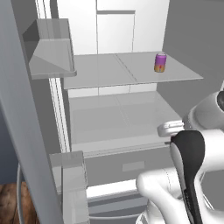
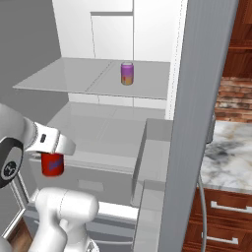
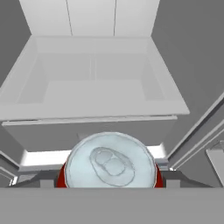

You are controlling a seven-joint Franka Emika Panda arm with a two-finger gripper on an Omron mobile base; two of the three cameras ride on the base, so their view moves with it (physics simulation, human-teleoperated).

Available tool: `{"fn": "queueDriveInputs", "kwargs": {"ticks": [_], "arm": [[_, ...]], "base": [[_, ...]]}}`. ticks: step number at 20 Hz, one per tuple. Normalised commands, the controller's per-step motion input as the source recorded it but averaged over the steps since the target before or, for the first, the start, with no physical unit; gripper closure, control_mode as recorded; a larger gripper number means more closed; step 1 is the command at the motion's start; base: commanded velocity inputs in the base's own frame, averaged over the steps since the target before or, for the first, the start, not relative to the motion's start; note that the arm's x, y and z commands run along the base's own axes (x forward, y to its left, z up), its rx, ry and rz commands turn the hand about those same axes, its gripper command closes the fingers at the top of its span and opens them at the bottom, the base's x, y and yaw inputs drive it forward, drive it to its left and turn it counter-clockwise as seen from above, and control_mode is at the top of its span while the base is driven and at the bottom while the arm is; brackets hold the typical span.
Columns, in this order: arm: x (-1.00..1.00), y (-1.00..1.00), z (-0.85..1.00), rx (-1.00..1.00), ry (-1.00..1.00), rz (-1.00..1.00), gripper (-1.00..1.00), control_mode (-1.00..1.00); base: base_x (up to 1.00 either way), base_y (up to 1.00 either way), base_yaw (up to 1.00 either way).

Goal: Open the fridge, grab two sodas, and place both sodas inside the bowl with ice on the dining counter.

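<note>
The fridge [image 1: 105, 72] stands open, with a white interior and grey shelves. A purple soda [image 1: 160, 62] with an orange base stands upright on the right half of the upper shelf, and the same purple soda [image 2: 127, 73] shows from the other side. My gripper [image 2: 51, 156] hangs in front of the lower shelf, shut on a red soda [image 2: 53, 167]. In the hand view the red soda's silver top [image 3: 111, 164] sits between the jaws of my gripper [image 3: 110, 183], above the fridge's lower compartment [image 3: 94, 94]. The bowl and the dining counter are out of view.
The open left fridge door [image 1: 26, 131] carries door bins [image 1: 50, 52] close to my left. The open right door [image 2: 199, 123] with its bin [image 2: 152, 157] stands to my right. Beyond it is a marble-topped cabinet with drawers [image 2: 229, 147] and a brick wall.
</note>
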Motion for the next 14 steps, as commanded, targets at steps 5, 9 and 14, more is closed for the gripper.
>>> {"fn": "queueDriveInputs", "kwargs": {"ticks": [5,9,14], "arm": [[-0.13,0.00,0.00,0.00,0.00,-0.02,1.00,1.00],[0.00,0.00,0.00,0.00,0.00,0.00,1.00,1.00],[0.00,0.00,0.00,0.00,0.00,0.00,1.00,1.00]], "base": [[-0.29,0.00,-0.04],[-0.76,0.00,-0.16],[-0.94,0.00,-0.23]]}}
